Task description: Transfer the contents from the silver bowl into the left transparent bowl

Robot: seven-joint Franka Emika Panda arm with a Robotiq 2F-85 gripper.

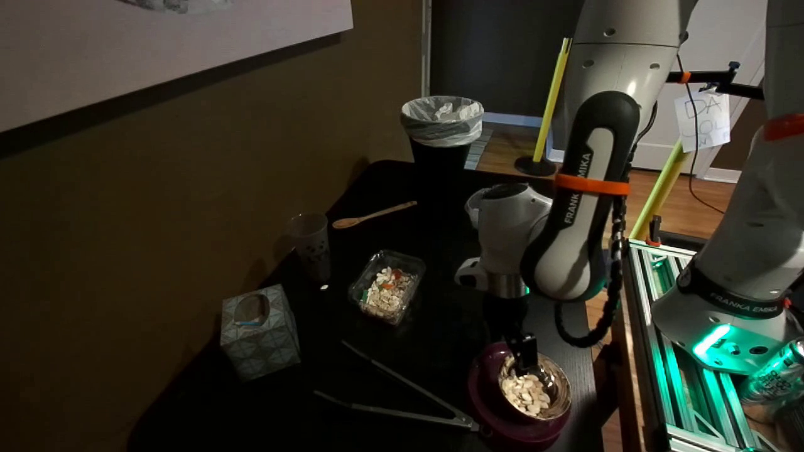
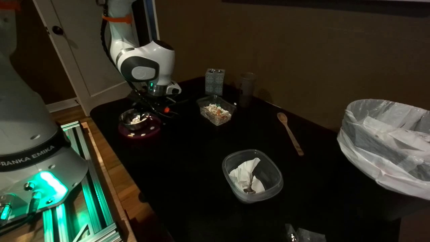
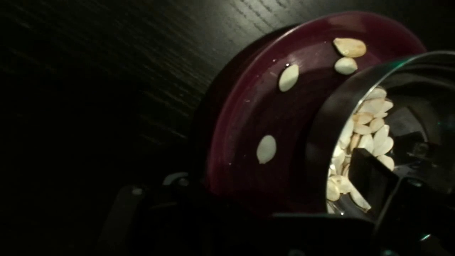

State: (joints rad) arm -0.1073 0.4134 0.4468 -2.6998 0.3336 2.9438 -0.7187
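- Seeds [image 3: 366, 122]: pale cream, a few tinged tan.
- Silver bowl [image 3: 327, 119]: silver-grey, looking dark on its side.
- Plate [image 3: 243, 117]: deep magenta.
- Left transparent bowl [image 1: 405, 258]: clear, its mix [image 1: 384, 301] beige with orange and green flecks.
- Table [image 3: 177, 49]: black, finely streaked.
- Box [image 1: 267, 346]: grey with a triangular line pattern.
- Spoon [image 2: 291, 134]: light tan.

Wrist view: silver bowl [image 3: 330, 117] cut off by right edge, jaws hiding some contents [image 3: 373, 125]. In an exterior view: lined bin [image 2: 369, 153] cropped right; clear item [image 2: 310, 236] cropped at bottom, unidentifiable.
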